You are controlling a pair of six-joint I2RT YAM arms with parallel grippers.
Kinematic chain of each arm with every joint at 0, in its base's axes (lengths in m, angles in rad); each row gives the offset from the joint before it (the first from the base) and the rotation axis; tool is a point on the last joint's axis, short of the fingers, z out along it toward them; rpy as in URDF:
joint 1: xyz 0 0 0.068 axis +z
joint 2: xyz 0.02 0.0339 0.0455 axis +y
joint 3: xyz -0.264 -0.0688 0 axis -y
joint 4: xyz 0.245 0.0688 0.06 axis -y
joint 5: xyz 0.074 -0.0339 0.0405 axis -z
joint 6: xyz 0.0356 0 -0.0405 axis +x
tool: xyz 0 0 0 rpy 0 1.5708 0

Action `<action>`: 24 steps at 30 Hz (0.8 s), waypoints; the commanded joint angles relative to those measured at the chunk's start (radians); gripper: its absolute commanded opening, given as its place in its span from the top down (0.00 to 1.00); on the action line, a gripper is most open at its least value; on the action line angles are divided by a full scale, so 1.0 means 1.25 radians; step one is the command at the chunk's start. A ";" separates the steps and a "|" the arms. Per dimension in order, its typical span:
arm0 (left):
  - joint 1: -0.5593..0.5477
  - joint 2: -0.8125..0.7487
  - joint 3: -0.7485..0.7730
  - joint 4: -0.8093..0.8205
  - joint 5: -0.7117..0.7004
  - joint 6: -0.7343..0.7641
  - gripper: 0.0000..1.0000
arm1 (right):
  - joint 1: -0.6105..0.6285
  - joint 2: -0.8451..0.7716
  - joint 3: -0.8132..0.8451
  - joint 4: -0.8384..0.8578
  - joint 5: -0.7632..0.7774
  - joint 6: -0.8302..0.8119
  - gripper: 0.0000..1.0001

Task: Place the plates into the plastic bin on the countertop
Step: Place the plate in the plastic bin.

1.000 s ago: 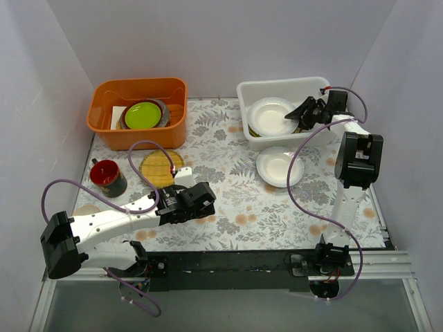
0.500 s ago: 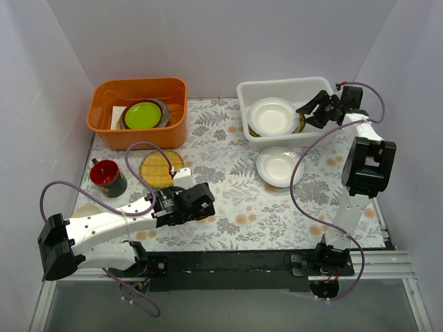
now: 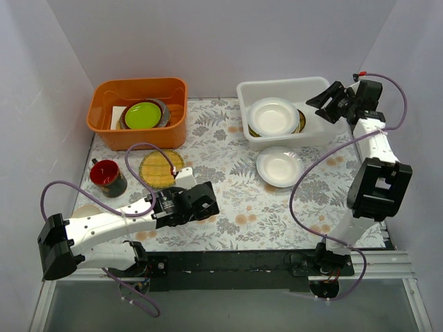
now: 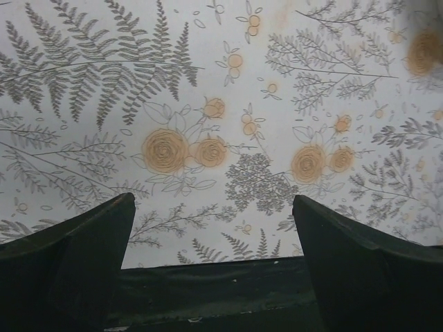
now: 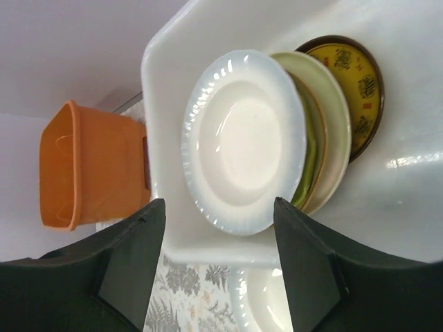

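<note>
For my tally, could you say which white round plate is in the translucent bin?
The scalloped white plate lying topmost in the plastic bin; the other white plate lies on the countertop.

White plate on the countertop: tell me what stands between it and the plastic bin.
Nothing visible does. The white plate lies on countertop just in front of the plastic bin; only the bin's own near wall has to be cleared.

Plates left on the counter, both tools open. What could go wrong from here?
1. The stack in the plastic bin is staggered; the top white plate sits off-centre, so the next plate may slide.
2. The loose white plate lies close to the bin's front wall: tight for a finger.
3. The woven plate sits beside the red mug; the left tool could knock it.
</note>
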 commanded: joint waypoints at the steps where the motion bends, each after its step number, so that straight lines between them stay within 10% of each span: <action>1: -0.004 0.000 -0.018 0.143 0.033 -0.024 0.02 | 0.013 -0.168 -0.086 0.051 -0.012 -0.002 0.27; 24: 0.018 0.281 -0.186 1.009 0.202 -0.171 0.02 | 0.026 -0.583 -0.413 -0.029 -0.088 -0.047 0.18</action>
